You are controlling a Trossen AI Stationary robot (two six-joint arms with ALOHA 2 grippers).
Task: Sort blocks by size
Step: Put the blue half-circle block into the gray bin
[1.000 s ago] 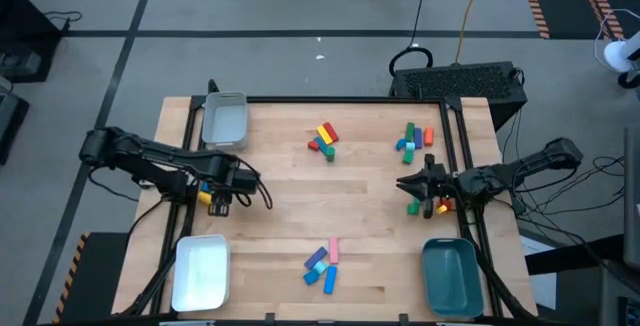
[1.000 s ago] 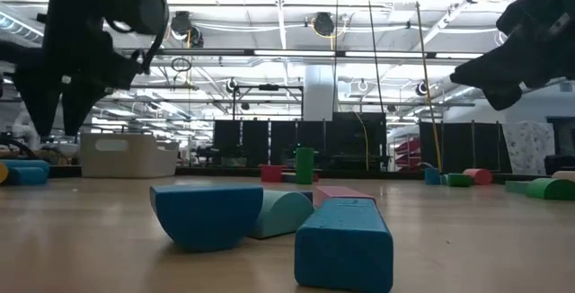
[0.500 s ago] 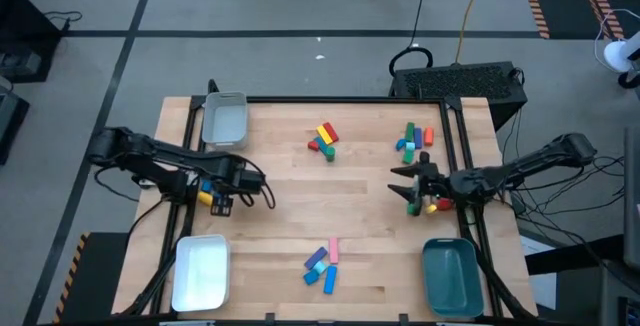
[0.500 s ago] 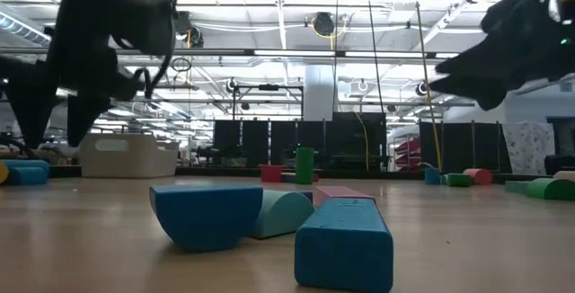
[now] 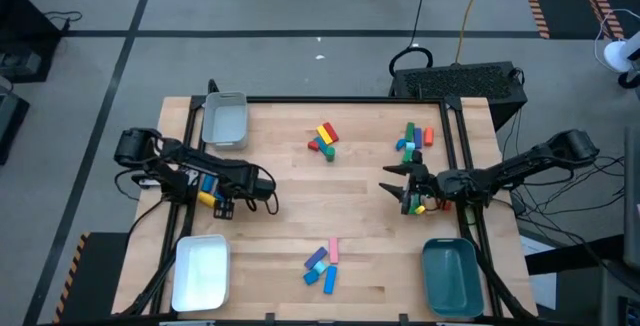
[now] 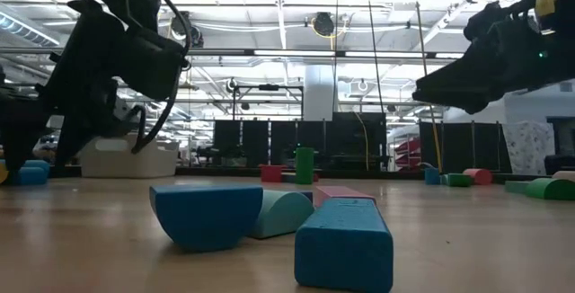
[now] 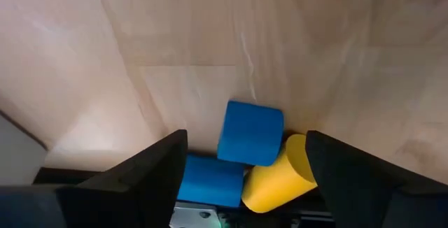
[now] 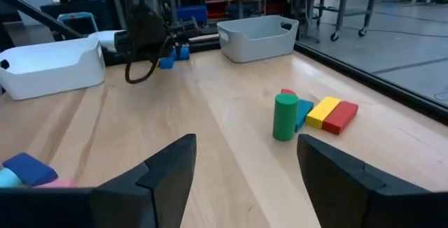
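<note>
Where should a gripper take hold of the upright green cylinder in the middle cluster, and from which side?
Grip the green cylinder across its curved sides near mid-height, coming down from above. It stands upright, and a blue block sits close beside it, so close the fingers clear of that side.

The left arm reaches in from nine o'clock, its links folded low along the tabletop's [image 5: 290, 206] left edge; the left gripper [image 5: 222, 206] points toward five o'clock and hangs close above the wood, jaws spread wide, the two dark fingers [image 7: 140, 175] flanking blue blocks and a yellow cylinder in its wrist view; the right arm stretches in from three o'clock, nearly straight, wrist level; the right gripper [image 5: 392, 180] points toward nine o'clock, raised off the surface, jaws parted and empty, fingers [image 8: 164, 168] splayed.
</note>
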